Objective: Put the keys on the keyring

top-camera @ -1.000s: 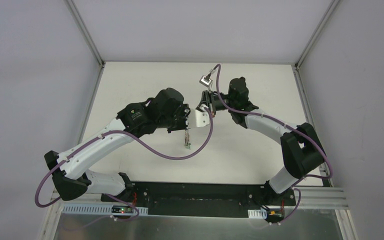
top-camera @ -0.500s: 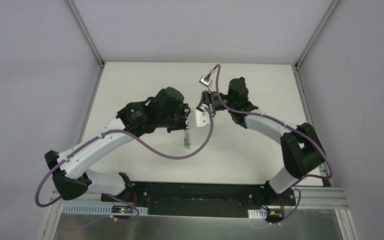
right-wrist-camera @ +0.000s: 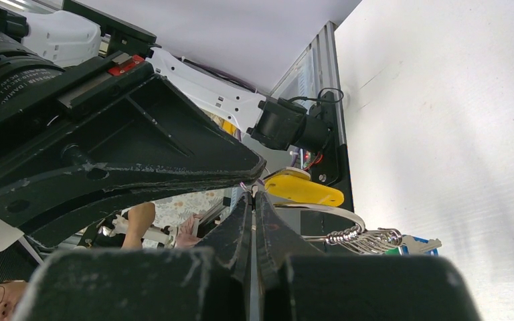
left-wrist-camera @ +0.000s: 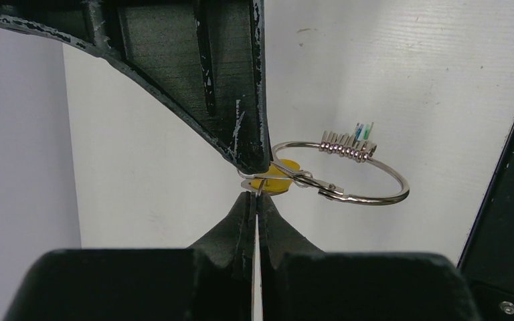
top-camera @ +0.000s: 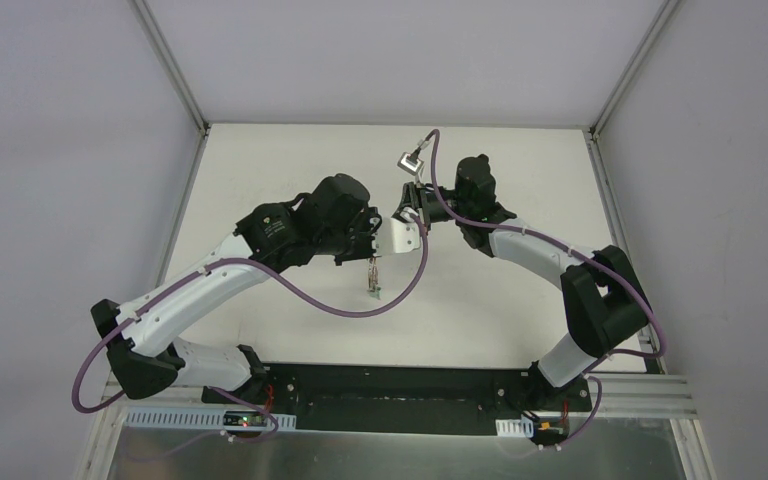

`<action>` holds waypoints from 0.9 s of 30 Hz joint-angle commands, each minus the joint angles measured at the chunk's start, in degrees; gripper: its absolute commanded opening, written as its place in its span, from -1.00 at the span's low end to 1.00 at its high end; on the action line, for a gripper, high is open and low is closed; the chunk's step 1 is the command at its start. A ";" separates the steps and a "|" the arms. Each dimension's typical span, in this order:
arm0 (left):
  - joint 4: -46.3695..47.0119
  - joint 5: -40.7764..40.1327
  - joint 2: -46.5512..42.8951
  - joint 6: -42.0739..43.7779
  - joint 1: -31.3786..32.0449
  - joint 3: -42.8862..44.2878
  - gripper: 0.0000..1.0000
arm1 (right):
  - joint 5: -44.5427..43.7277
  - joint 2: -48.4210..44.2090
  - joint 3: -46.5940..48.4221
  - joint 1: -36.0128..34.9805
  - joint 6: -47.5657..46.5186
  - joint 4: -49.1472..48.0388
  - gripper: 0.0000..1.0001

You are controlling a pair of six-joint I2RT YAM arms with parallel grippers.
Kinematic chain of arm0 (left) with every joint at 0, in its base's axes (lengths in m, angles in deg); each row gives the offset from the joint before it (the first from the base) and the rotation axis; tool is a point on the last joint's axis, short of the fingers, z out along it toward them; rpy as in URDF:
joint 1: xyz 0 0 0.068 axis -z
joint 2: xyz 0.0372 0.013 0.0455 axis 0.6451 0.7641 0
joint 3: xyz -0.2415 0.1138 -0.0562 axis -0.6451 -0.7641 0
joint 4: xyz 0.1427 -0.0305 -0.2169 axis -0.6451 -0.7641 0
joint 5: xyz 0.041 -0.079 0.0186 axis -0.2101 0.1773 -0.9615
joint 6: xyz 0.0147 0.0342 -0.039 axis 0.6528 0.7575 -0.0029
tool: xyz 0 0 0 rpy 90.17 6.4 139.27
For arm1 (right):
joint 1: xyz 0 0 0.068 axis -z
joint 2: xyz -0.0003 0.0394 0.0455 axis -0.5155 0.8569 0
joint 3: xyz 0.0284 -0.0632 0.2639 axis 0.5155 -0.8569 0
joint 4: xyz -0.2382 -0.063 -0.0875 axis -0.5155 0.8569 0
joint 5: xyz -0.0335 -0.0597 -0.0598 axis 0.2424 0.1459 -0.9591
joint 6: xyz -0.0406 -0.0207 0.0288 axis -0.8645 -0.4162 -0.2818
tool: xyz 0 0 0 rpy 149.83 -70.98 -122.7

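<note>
Update on the key job: we've got both arms meeting nose to nose over the white table (top-camera: pixel 290 170), around its middle. The left gripper (left-wrist-camera: pixel 255 198) has its fingers pressed tight together, and it's the same for the right gripper (right-wrist-camera: pixel 253 198), with no gap on either. Their tips come together right at the yellow-headed small metal key (left-wrist-camera: pixel 276 180), which sits where they meet. We honestly can't tell which of the two has it pinched. The thin round silver metal keyring (left-wrist-camera: pixel 348 196) sticks out from that same spot, with a fan of small silver keys (left-wrist-camera: pixel 345 147) bunched on it. A green plastic key head (right-wrist-camera: pixel 391 251) and a blue plastic key head (right-wrist-camera: pixel 423 245) poke out of that fan. From above, the bunch dangles just on the near side of the left gripper.
</note>
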 commanded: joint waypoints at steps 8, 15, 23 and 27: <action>2.40 0.78 0.98 -1.02 0.89 2.95 -1.00 | 0.81 -0.42 2.98 -1.74 -0.36 -1.18 -1.00; 2.68 0.35 1.29 -1.35 0.96 2.89 -1.00 | 0.87 -0.14 3.11 -2.05 -0.31 -1.21 -1.00; 4.27 -2.83 1.68 -2.79 1.05 2.86 -1.00 | 0.96 0.11 3.26 -2.36 -0.21 -1.18 -1.00; 4.96 -3.71 1.78 -3.41 1.09 3.03 -1.00 | 0.88 0.17 3.24 -2.45 -0.34 -1.18 -1.00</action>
